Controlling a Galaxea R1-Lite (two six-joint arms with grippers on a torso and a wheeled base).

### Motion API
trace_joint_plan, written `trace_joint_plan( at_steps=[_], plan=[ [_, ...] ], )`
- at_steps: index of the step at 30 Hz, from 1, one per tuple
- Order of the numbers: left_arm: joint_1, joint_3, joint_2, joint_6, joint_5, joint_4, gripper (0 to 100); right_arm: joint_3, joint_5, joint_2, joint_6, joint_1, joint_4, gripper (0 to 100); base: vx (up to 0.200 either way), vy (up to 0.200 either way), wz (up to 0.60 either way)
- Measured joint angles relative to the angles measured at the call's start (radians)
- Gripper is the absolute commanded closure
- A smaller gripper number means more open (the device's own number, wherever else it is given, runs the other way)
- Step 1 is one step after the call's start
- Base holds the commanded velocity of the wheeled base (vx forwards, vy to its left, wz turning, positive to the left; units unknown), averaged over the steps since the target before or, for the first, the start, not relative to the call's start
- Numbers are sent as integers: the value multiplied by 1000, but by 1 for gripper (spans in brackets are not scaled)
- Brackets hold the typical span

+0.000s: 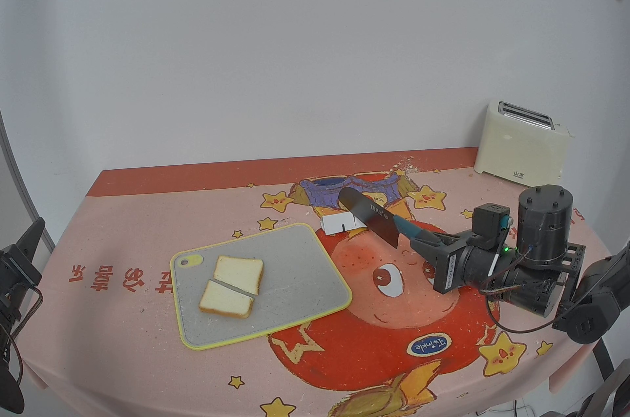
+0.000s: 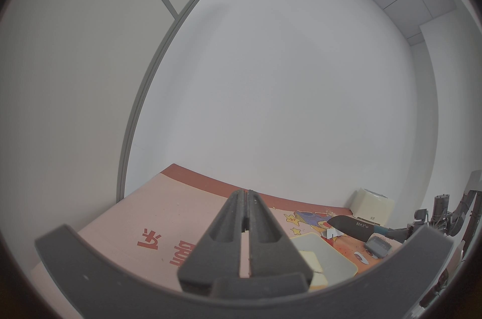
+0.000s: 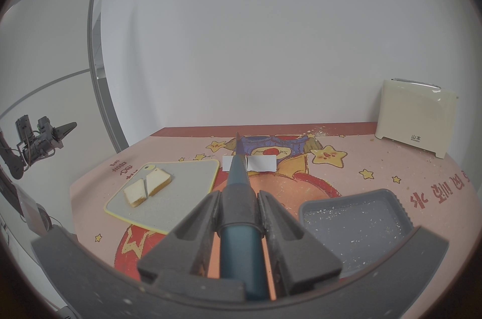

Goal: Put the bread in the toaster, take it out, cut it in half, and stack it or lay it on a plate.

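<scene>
Bright, even light falls across the cutting board (image 1: 262, 284), probably from overhead. Shadows along its edges are faint and soft, and its grey face looks matte. Seams in the wall (image 1: 315, 44) behind the board bow with fisheye distortion, and both wrist views darken toward their corners.

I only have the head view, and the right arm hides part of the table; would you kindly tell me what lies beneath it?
Observer: A grey tray sits on the table close to the right gripper. It has crumbs in it but no bread.
Operator: Thank you. From here I cannot judge the left gripper; is it open?
Observer: No, the left gripper is shut, its fingers pressed together with nothing between them.
</scene>
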Motion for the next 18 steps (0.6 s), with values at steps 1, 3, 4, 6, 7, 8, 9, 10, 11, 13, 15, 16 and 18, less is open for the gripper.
trace_joint_plan(
  at_steps=[1, 3, 4, 6, 7, 8, 9, 10, 11, 13, 15, 16, 18],
  plan=[
    [0, 0, -1, 0, 0, 0, 100, 0, 0, 0, 0, -1, 0, 100, 0, 0, 0],
    [0, 0, -4, 0, 0, 1, 100, 0, 0, -1, 0, -3, 0, 100, 0, 0, 0],
    [0, 0, -5, 0, 0, 1, 100, -1, 0, -1, 0, -3, 0, 100, 0, 0, 0],
    [-1, 0, -6, 0, 0, 1, 100, -2, -1, -2, 0, -4, 0, 100, 0, 0, 0],
    [-1, 0, -7, 0, 0, 1, 100, -2, -1, -3, 0, -4, 0, 100, 0, 0, 0],
    [-1, 0, -7, 0, 0, 2, 100, -2, -1, -3, 0, -4, 0, 100, 0, 0, 0],
    [-1, 0, -8, 0, 0, 2, 100, -3, -1, -4, 0, -2, 0, 100, 0, 0, 0],
    [-1, 0, -8, 0, 0, 2, 100, -3, -3, -4, 1, 0, 0, 100, 0, 0, 0],
    [-1, 0, -9, 0, 0, 2, 100, -3, -3, -5, 1, 2, 1, 100, 0, 0, 0],
    [-1, 0, -10, 0, 0, 3, 100, -3, -7, -5, 2, 5, 3, 100, 0, 0, 0],
    [-1, 0, -11, 0, 0, 3, 100, -4, -30, -5, 18, 14, 7, 100, 0, 0, 0],
    [-1, 0, -11, 0, 0, 3, 100, -5, -40, -5, 26, 19, 8, 100, 0, 0, 0],
    [-2, 0, -11, 0, 0, 6, 100, -10, -80, -6, 52, 42, 16, 100, 0, 0, 0]
  ],
)
